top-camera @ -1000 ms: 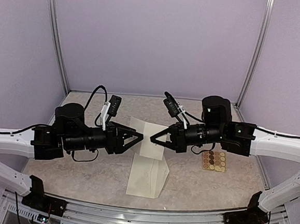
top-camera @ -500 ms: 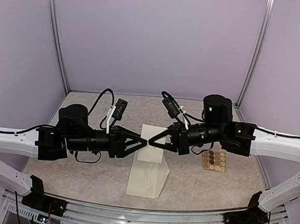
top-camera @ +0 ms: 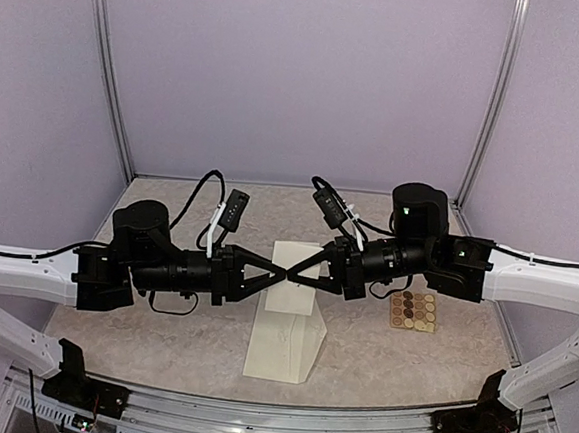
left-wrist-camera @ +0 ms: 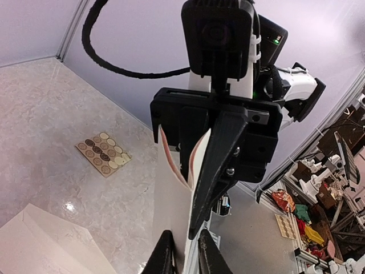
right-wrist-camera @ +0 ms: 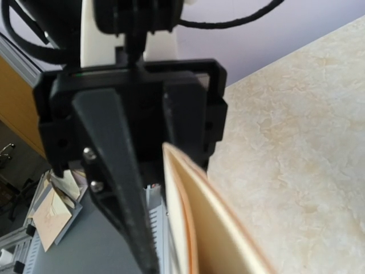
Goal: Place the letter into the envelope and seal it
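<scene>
In the top view, the letter's (top-camera: 292,292) upper edge is visible near frame centre, above where the left gripper (top-camera: 279,274) and right gripper (top-camera: 295,271) meet. The upper end of the envelope (top-camera: 284,349) is overlapped by the letter. In the left wrist view, the left gripper's fingers are cropped by the bottom edge, and a pinch on the letter cannot be confirmed. Clutter (left-wrist-camera: 319,217) at right is too small to name. In the right wrist view, the letter is blurred and cut off at the bottom.
</scene>
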### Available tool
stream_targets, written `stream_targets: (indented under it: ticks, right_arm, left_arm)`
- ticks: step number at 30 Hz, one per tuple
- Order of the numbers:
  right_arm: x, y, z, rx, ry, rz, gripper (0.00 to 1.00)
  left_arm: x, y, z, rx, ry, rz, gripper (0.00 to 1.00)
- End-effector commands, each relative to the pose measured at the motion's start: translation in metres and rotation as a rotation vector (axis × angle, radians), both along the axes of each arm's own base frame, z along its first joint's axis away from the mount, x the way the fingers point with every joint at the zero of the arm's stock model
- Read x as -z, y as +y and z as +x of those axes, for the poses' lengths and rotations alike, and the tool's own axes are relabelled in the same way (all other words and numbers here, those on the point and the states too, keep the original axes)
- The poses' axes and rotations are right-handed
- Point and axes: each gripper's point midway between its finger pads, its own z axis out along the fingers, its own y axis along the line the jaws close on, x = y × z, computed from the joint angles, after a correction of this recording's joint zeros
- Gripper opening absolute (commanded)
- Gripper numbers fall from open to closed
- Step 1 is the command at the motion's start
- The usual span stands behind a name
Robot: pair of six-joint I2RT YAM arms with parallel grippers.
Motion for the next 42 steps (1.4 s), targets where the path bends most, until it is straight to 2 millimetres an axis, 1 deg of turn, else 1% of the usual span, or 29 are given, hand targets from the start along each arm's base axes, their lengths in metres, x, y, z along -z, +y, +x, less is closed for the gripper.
stream_targets:
  ticks: [1, 4, 5, 7, 8, 9, 10, 12, 13, 15, 18, 23, 26, 28, 30, 34, 36, 37, 39, 42]
  right_arm:
    - [-0.011, 0.002, -0.002, 0.002, -0.037, 0.02, 0.0]
    - [-0.01, -0.001, 0.003, 0.038, -0.045, 0.008, 0.0]
    - [-0.01, -0.002, 0.005, 0.055, -0.049, 0.003, 0.0]
    - [-0.011, -0.006, 0.011, 0.104, -0.06, -0.007, 0.14]
    - [-0.012, -0.009, 0.014, 0.133, -0.066, -0.011, 0.25]
    - [-0.013, -0.012, 0.017, 0.159, -0.072, -0.01, 0.42]
    - [-0.015, -0.015, 0.02, 0.186, -0.075, -0.007, 0.55]
    - [-0.017, -0.022, 0.027, 0.243, -0.074, 0.001, 0.77]
    - [-0.018, -0.025, 0.03, 0.267, -0.073, 0.007, 0.83]
    - [-0.018, -0.03, 0.034, 0.307, -0.064, 0.014, 0.91]
    - [-0.015, -0.031, 0.034, 0.314, -0.036, 0.029, 0.96]
    - [-0.01, -0.012, 0.017, 0.176, 0.015, 0.03, 0.98]
    - [-0.019, -0.004, 0.003, 0.095, 0.013, 0.081, 0.98]
    - [-0.028, -0.002, -0.003, 0.058, 0.013, 0.132, 0.96]
    - [-0.034, -0.002, -0.005, 0.042, 0.015, 0.169, 0.94]
    - [-0.041, 0.001, -0.007, 0.024, 0.021, 0.202, 0.9]
    - [-0.041, 0.004, -0.006, 0.016, 0.026, 0.205, 0.83]
    - [-0.042, 0.004, -0.007, 0.013, 0.026, 0.207, 0.76]
    - [-0.041, 0.006, -0.006, 0.01, 0.031, 0.204, 0.58]
    - [-0.041, 0.005, -0.005, 0.02, 0.034, 0.208, 0.24]
  left_arm:
    - [-0.008, -0.003, -0.004, 0.02, -0.013, -0.039, 0.11]
    - [-0.007, -0.001, -0.003, 0.007, -0.01, -0.041, 0.01]
    - [-0.006, -0.001, -0.001, -0.001, -0.009, -0.04, 0.0]
    - [-0.006, 0.002, 0.0, -0.019, -0.008, -0.048, 0.0]
    - [-0.006, 0.005, 0.002, -0.032, -0.008, -0.053, 0.0]
    - [-0.008, 0.007, 0.002, -0.044, -0.01, -0.062, 0.0]
    - [-0.009, 0.01, 0.004, -0.058, -0.01, -0.068, 0.0]
    - [-0.013, 0.015, 0.006, -0.082, -0.015, -0.087, 0.0]
    - [-0.017, 0.018, 0.006, -0.09, -0.019, -0.103, 0.0]
    - [-0.024, 0.022, 0.005, -0.096, -0.026, -0.132, 0.0]
    - [-0.032, 0.028, 0.002, -0.097, -0.034, -0.163, 0.0]
    - [-0.037, 0.03, -0.001, -0.084, -0.033, -0.18, 0.0]
    - [-0.038, 0.03, -0.003, -0.074, -0.031, -0.185, 0.0]
    - [-0.04, 0.03, -0.005, -0.067, -0.032, -0.192, 0.0]
    - [-0.04, 0.03, -0.007, -0.053, -0.032, -0.199, 0.0]
    - [-0.042, 0.028, -0.012, -0.02, -0.034, -0.209, 0.0]
    - [-0.041, 0.028, -0.013, -0.017, -0.034, -0.209, 0.0]
    - [-0.041, 0.028, -0.012, -0.018, -0.035, -0.209, 0.0]
    - [-0.041, 0.028, -0.012, -0.023, -0.036, -0.208, 0.0]
    - [-0.038, 0.028, -0.01, -0.032, -0.034, -0.201, 0.0]
